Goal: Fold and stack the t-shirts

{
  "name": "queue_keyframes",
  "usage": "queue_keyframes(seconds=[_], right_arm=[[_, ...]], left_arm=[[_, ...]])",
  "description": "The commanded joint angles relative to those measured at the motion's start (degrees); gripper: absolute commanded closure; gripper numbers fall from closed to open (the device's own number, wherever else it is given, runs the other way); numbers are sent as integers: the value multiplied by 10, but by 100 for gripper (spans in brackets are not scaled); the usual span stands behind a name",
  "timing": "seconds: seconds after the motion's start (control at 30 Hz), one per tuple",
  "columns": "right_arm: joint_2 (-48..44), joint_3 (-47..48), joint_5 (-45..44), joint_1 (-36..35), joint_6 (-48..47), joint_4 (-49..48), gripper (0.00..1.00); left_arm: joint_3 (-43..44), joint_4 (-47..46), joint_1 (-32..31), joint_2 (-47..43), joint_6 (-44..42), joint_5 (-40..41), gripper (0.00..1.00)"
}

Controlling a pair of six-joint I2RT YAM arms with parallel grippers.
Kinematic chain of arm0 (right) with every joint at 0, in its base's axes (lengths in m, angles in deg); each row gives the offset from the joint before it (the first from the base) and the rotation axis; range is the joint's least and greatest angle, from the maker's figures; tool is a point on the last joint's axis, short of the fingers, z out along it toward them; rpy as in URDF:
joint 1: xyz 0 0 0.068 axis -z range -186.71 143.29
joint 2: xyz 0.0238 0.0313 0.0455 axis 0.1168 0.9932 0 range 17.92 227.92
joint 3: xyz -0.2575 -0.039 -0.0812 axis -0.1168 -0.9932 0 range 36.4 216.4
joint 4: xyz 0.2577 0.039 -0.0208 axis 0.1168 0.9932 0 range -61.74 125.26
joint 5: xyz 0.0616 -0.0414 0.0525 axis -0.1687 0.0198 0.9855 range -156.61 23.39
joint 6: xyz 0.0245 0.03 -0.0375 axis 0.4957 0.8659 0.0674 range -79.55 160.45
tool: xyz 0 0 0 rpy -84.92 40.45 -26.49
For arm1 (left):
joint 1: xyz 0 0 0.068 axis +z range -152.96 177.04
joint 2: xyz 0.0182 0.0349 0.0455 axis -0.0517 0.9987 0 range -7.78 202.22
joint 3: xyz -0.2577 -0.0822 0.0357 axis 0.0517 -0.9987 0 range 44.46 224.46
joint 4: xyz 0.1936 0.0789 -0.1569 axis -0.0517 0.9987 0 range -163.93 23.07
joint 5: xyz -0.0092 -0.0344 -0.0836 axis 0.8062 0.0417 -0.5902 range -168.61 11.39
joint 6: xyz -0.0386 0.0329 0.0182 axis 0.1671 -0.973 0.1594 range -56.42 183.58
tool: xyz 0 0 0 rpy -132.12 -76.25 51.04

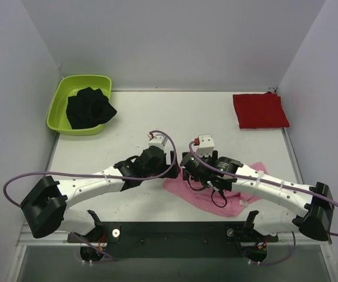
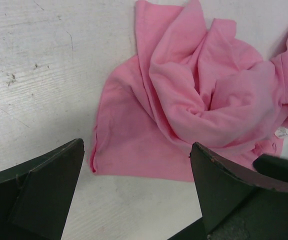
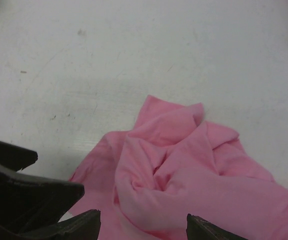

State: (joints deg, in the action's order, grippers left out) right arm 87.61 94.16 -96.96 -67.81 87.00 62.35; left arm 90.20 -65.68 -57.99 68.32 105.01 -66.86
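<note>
A light pink t-shirt (image 1: 199, 197) lies crumpled on the table near the front middle, partly under my right arm. In the left wrist view the pink t-shirt (image 2: 199, 100) is bunched, its hem just beyond my left gripper (image 2: 136, 162), which is open over bare table. From the right wrist camera, the pink t-shirt (image 3: 184, 165) twists into a knot of folds below my right gripper (image 3: 141, 227), whose jaws stand apart and grip nothing. My left gripper (image 1: 173, 160) and right gripper (image 1: 185, 169) almost meet, tip to tip. A deep red t-shirt (image 1: 260, 110) lies folded flat at the back right.
A lime green tub (image 1: 60, 97) with a black cloth (image 1: 89, 108) in it stands at the back left. White walls close in the table (image 1: 157, 117) on three sides. A dark part of the left gripper (image 3: 24, 190) shows at the right wrist view's left edge.
</note>
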Motion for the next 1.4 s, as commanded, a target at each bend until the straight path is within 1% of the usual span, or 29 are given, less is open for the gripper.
queue_keyframes(seconds=[0.0, 0.03, 0.1, 0.3, 0.4, 0.5, 0.6, 0.83, 0.87, 0.9, 0.97, 1.07, 1.1, 1.17, 1.2, 1.23, 1.27, 1.3, 1.33, 1.37], right_arm=[[26, -31, 74, -2, 7, -60, 32], [33, -36, 75, -2, 10, -62, 32], [40, -48, 78, 0, 14, -68, 32], [57, -73, 67, 11, 21, -76, 34], [67, -82, 69, 26, 18, -86, 37], [90, -87, 68, 41, 14, -98, 43], [113, -89, 66, 52, 8, -112, 55], [156, -86, 75, 79, -8, -132, 69], [157, -87, 72, 82, -7, -133, 74], [159, -89, 72, 85, -7, -133, 88], [160, -91, 72, 88, -8, -135, 100], [138, -80, 69, 82, -17, -124, 100], [121, -71, 51, 75, -28, -107, 100], [106, -28, 35, 64, -41, -80, 100], [90, -7, 18, 44, -63, -53, 100], [79, 32, 11, 34, -73, -43, 100], [66, 52, 1, 18, -86, -34, 100], [36, 72, -18, -14, -94, -16, 100], [19, 116, -27, -31, -107, -5, 100], [0, 135, -32, -45, -113, 6, 100]], left_arm=[[-20, -74, 17, 22, 21, -21, 3], [-28, -74, 18, 26, 24, -25, 3], [-45, -116, 19, 45, 30, -37, 3], [-72, -160, 14, 99, 48, -52, 3], [-84, -175, 13, 113, 56, -59, 3], [-92, -180, 11, 115, 59, -59, 3], [-100, -181, 10, 106, 61, -58, 3], [-115, -163, 10, 64, 61, -50, 3], [-118, -157, 8, 59, 61, -48, 3], [-120, -155, 9, 55, 61, -46, 3], [-125, -149, 9, 38, 61, -42, 3], [-130, -138, 9, 18, 61, -32, 3], [-132, -136, 9, 14, 60, -30, 3], [-135, -133, 9, 7, 60, -25, 3], [-136, -132, 9, 6, 59, -23, 3], [-137, -132, 9, 5, 61, -23, 3], [-137, -133, 9, 5, 61, -23, 3], [-136, -134, 9, 7, 61, -23, 3], [-135, -134, 9, 8, 61, -23, 3], [-135, -135, 9, 10, 61, -24, 3]])
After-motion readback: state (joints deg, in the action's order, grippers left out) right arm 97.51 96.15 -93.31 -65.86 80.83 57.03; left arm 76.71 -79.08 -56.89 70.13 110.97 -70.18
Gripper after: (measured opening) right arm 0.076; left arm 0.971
